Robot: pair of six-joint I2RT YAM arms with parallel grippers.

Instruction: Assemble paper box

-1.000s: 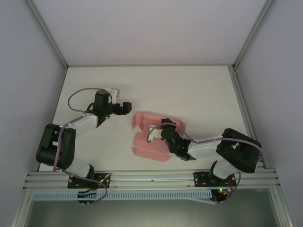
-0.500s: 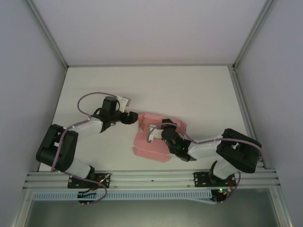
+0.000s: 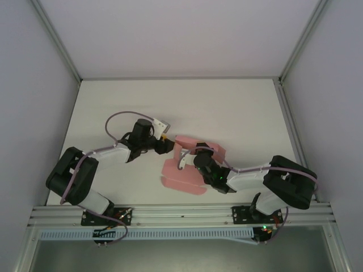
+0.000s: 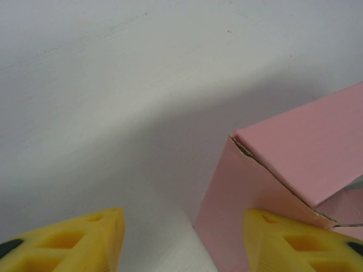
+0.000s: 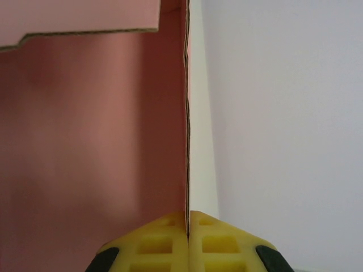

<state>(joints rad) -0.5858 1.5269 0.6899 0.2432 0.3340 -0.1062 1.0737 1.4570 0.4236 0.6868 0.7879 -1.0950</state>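
Overhead, one pink paper box (image 3: 180, 180) lies partly folded at the centre of the white table (image 3: 227, 107), with two arms meeting over it. From above, the left gripper (image 3: 165, 145) sits at the box's upper left corner and the right gripper (image 3: 186, 160) reaches in from the lower right, but neither grip can be read there. Close up, the left wrist camera shows two yellow fingertips (image 4: 79, 243) spread apart in the bottom corners of the frame, released, with a raised pink wall just beside the right-hand one. The right wrist camera shows two yellow pads (image 5: 159, 246) clenched on the thin edge of an upright pink panel. What the half-formed box holds cannot be told.
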